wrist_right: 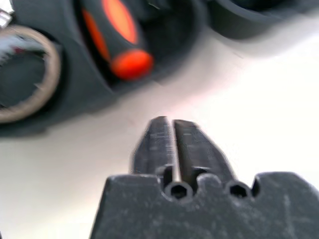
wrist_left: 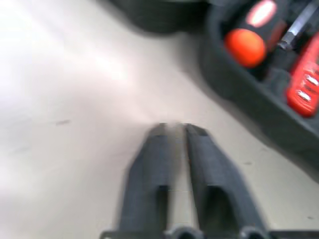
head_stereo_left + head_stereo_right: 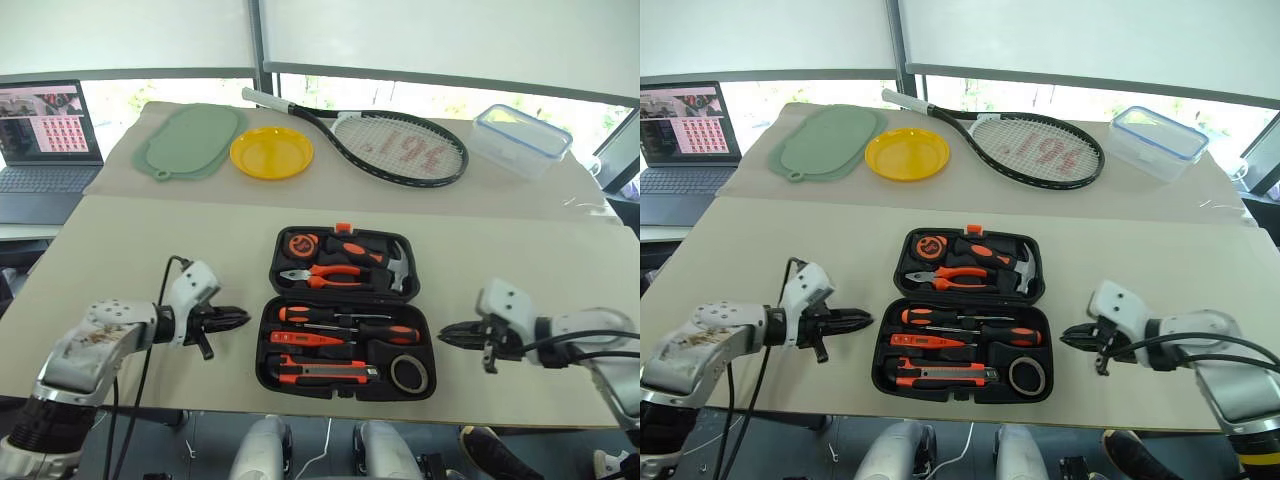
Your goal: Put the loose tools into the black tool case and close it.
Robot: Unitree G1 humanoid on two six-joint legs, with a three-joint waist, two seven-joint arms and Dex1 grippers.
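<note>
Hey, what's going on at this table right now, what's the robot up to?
The robot is packing a black tool case, which lies open on the table between its two arms. The screwdrivers, utility knife and tape roll already sit in the near half. The left gripper and the right gripper hover empty on either side of the case, pointing at it, touching nothing. The lid is not yet closed.
</note>
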